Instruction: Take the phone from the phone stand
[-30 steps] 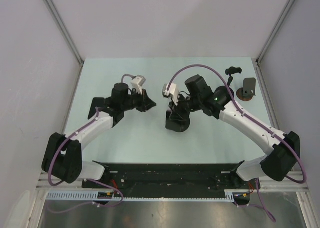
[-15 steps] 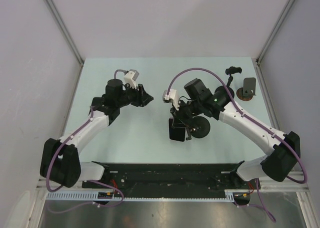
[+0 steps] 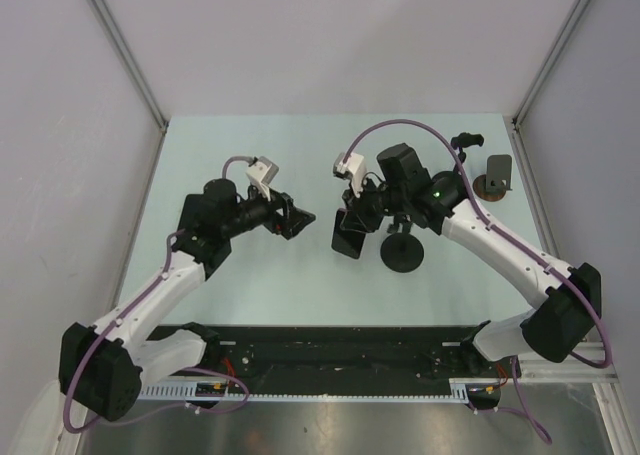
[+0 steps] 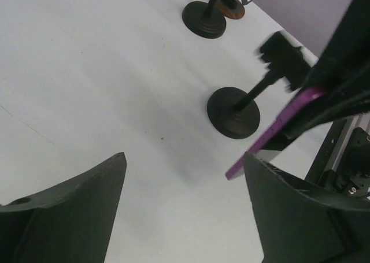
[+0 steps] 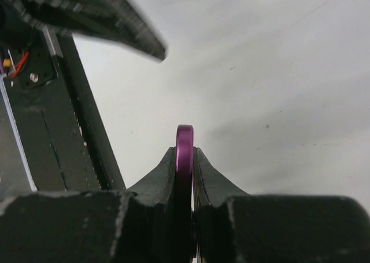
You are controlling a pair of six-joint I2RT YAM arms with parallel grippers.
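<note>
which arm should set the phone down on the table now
Right. Its claw is shut on the phone, already off the phone stand. The left claw is open and empty, apart from both.

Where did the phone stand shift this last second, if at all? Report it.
Yes. The phone stand shifted right, toward the brown-based holder at far right.
</note>
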